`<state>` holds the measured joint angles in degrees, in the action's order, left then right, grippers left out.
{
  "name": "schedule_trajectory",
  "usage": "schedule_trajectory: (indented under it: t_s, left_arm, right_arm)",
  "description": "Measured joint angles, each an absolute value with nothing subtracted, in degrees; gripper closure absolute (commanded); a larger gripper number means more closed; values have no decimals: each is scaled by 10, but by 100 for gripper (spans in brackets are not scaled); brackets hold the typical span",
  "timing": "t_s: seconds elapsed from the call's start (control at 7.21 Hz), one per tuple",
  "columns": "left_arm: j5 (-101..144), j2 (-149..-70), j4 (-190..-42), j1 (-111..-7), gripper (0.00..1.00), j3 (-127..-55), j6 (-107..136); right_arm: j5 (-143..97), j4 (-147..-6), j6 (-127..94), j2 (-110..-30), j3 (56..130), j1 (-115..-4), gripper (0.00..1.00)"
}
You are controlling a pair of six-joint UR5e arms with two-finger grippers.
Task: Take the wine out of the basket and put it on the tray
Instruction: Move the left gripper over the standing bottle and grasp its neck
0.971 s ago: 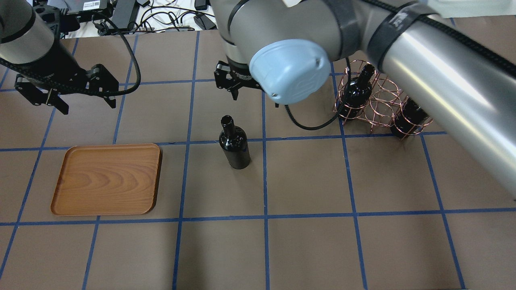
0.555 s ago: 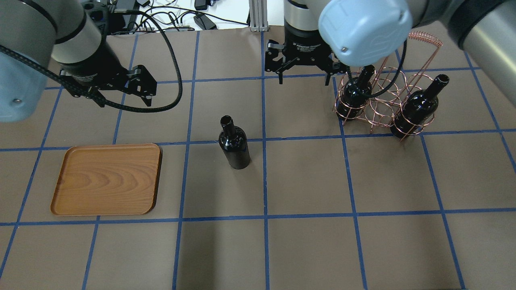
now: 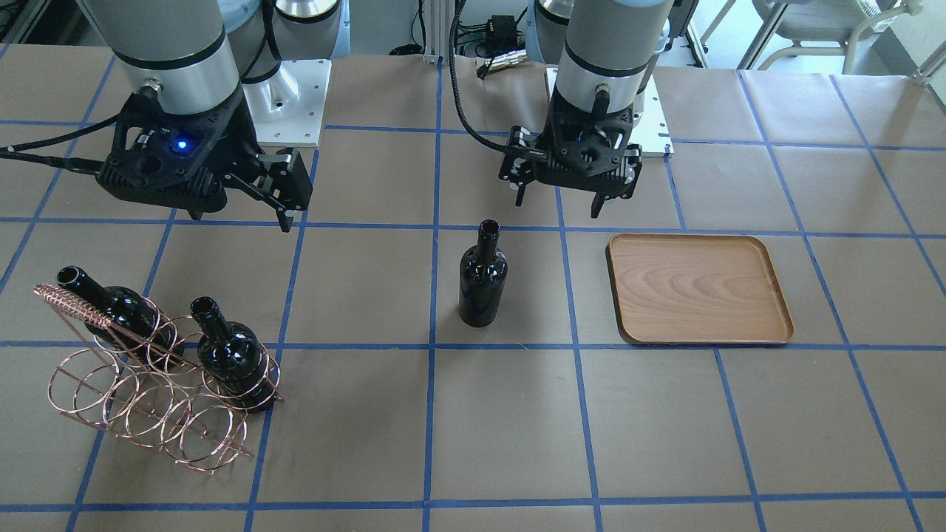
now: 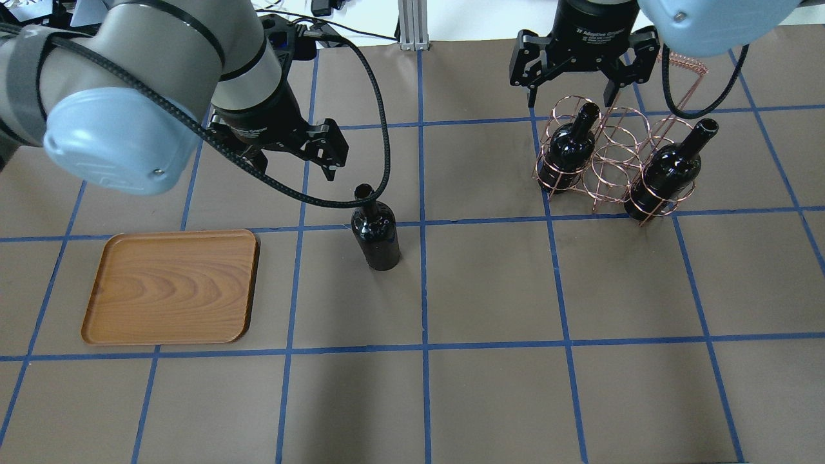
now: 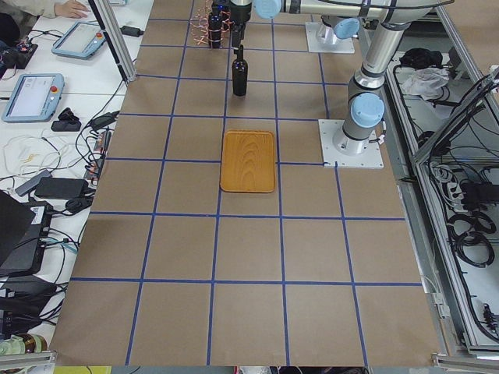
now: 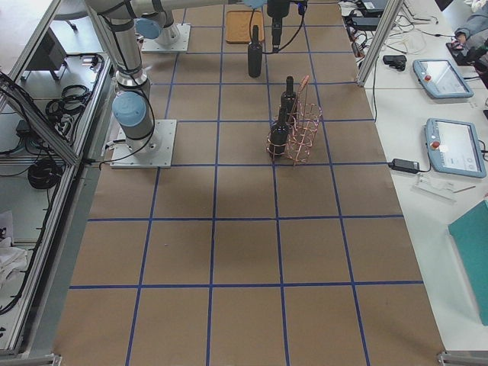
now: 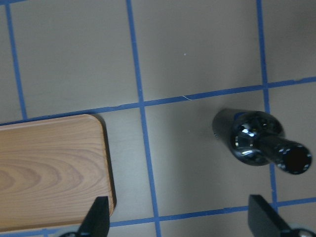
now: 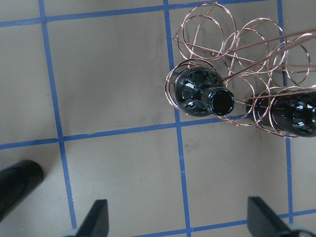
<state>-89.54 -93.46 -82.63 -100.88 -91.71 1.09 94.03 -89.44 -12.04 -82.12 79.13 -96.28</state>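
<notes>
One black wine bottle (image 4: 376, 232) stands upright on the table, outside the basket; it also shows in the front view (image 3: 482, 277) and the left wrist view (image 7: 254, 142). The wooden tray (image 4: 171, 287) lies bare to its left. My left gripper (image 4: 293, 161) is open and empty, hovering just behind and left of that bottle's mouth. The copper wire basket (image 4: 615, 158) holds two more bottles (image 4: 567, 154) (image 4: 667, 171). My right gripper (image 4: 573, 96) is open and empty, hovering behind the basket; the right wrist view shows the nearer basket bottle (image 8: 200, 91).
Cables and power bricks (image 4: 290, 19) lie beyond the table's far edge beside an aluminium post (image 4: 409, 26). The arms' base plates (image 3: 288, 96) sit at the robot's side. Blue tape lines cross the brown table.
My left arm has swung right, from the far left to just behind the standing bottle. My right arm has moved right, from the table's middle to behind the basket. Both grippers stay open.
</notes>
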Motion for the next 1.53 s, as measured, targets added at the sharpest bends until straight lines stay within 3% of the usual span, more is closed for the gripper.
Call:
schedule_trajectory:
  t_s: [0.69,0.83,1.25,1.53]
  left_arm:
    - [-886,-1017,-785,-1063,0,-899,34]
    - [-886,-1026,-784,-1064,4,-900,32]
    - [-887,-1033,-793,-1064,36,-907,30]
    - [-889,-1037,-806,-1064,50,-908,30]
  right_arm:
    - [941,-896,-114,-832,804,-956,0]
    - [940,-896,-115,-832,804,-956,0]
    - [940,-895,-116,-833,805,-956,0]
    - [940,-895,-117,-833,805,-956,0]
